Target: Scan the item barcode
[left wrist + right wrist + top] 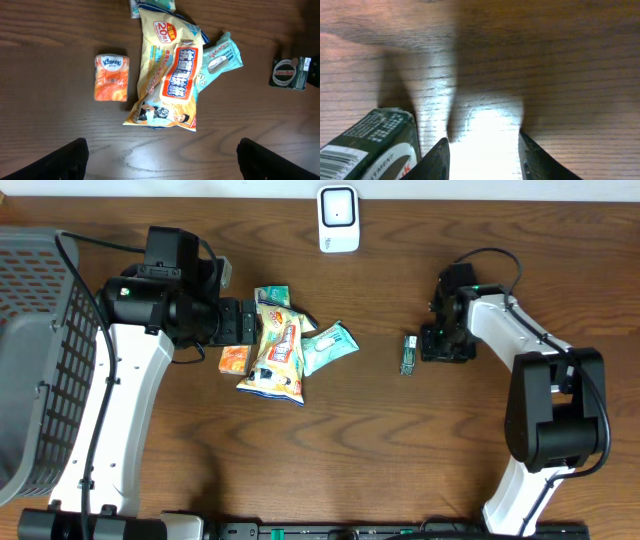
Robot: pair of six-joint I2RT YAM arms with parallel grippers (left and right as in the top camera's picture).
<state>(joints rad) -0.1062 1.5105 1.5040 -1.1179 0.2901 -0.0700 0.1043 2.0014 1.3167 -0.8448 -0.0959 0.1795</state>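
Observation:
A small dark green Zam-Buk box [407, 353] lies on the wooden table right of centre. My right gripper [430, 345] is low beside it. In the right wrist view the box [370, 145] lies just outside the left finger, a barcode showing on its near face. That gripper [482, 140] is open with only bare table between its fingers. My left gripper [161, 145] hangs wide open over bare wood, above a pile: a yellow snack bag [170, 75], an orange Kleenex pack [111, 77] and a teal packet [220, 57]. The white scanner [338, 218] stands at the back edge.
A grey mesh basket [40, 360] fills the left side of the table. Another small teal packet [272, 296] pokes out behind the snack bag. The left arm's body [160, 310] stands between the basket and the pile.

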